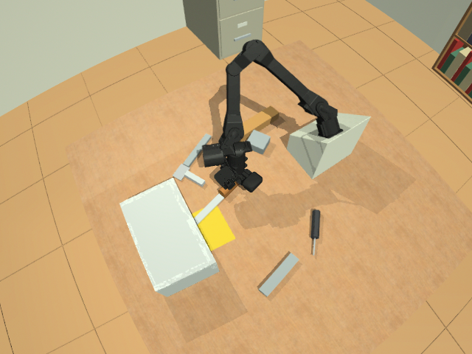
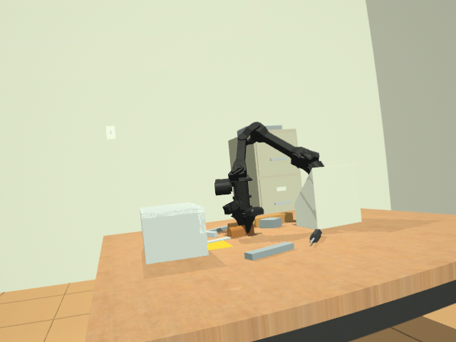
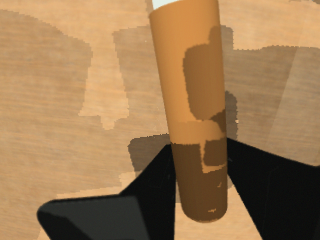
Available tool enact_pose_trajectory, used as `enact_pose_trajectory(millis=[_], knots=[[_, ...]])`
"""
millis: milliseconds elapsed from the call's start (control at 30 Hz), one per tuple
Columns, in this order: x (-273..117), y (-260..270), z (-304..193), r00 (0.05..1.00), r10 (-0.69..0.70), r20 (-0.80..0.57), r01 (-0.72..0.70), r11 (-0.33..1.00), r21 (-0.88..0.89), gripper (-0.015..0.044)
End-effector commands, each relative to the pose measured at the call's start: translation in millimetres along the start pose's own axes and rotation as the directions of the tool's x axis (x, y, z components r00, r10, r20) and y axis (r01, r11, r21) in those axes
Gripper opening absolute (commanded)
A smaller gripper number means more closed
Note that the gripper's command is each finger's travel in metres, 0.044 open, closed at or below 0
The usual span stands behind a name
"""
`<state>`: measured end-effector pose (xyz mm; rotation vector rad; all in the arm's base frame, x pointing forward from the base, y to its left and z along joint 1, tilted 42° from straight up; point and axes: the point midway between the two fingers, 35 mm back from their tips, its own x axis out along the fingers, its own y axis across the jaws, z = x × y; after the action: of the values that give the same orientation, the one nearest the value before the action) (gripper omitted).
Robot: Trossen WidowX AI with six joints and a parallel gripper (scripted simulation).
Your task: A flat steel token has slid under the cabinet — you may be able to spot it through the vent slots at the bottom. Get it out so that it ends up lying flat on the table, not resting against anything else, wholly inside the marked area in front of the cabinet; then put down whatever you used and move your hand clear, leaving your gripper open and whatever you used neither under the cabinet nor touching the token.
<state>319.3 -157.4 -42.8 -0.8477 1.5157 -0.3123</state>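
Observation:
My gripper [image 1: 231, 186] [image 2: 244, 225] [image 3: 195, 146] is shut on the round wooden handle [image 1: 227, 192] [image 2: 235, 231] [image 3: 194, 95] of a flat-bladed tool. It holds the tool low over the table. The tool's pale blade [image 1: 208, 209] points toward the white cabinet [image 1: 164, 236] [image 2: 172, 231], and its tip lies over the near corner of the yellow marked area [image 1: 219, 230] [image 2: 221, 245] at the cabinet's front. The steel token shows in no view.
A grey T-shaped tool [image 1: 192, 160] lies to the left of the gripper. A grey block [image 1: 259, 141] [image 2: 269, 221] and a wooden block [image 1: 262, 119] lie near the arm. A screwdriver [image 1: 315, 228] [image 2: 315, 235] and a grey bar [image 1: 278, 274] [image 2: 268, 251] lie to the right. The arm's white base box [image 1: 331, 152] stands at the back.

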Motion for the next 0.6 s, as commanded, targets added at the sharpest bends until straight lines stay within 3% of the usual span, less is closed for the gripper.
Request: enact_pose_trajectory(millis=[0, 567], knots=[[1.2, 0.3, -7.2, 1.000, 0.004, -0.003, -0.004, 1.000, -0.004, 0.0000], [1.3, -0.8, -27.8, 1.000, 0.004, -0.004, -0.004, 1.000, -0.005, 0.0000]])
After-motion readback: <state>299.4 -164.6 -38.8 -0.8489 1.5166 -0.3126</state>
